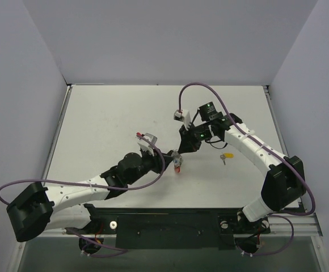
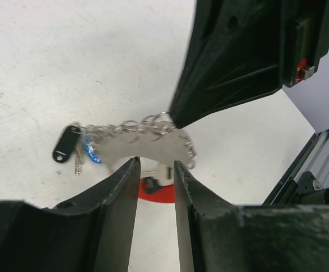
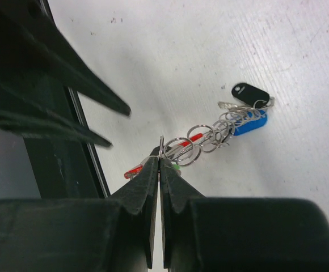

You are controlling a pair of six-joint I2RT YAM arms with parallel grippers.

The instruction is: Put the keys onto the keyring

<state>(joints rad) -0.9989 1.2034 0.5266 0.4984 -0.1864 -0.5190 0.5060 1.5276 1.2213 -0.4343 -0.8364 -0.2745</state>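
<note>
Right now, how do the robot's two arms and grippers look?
Left arm and right arm: white links, black joints, a purple cable looping along each. Left gripper and right gripper: black, with wedge-shaped fingers. A green light glows near the right wrist.

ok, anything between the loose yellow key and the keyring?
Nothing visible. The yellow key lies alone on the table, right of the keyring, with only bare surface between them. The right arm passes just behind the key, not across that gap.
</note>
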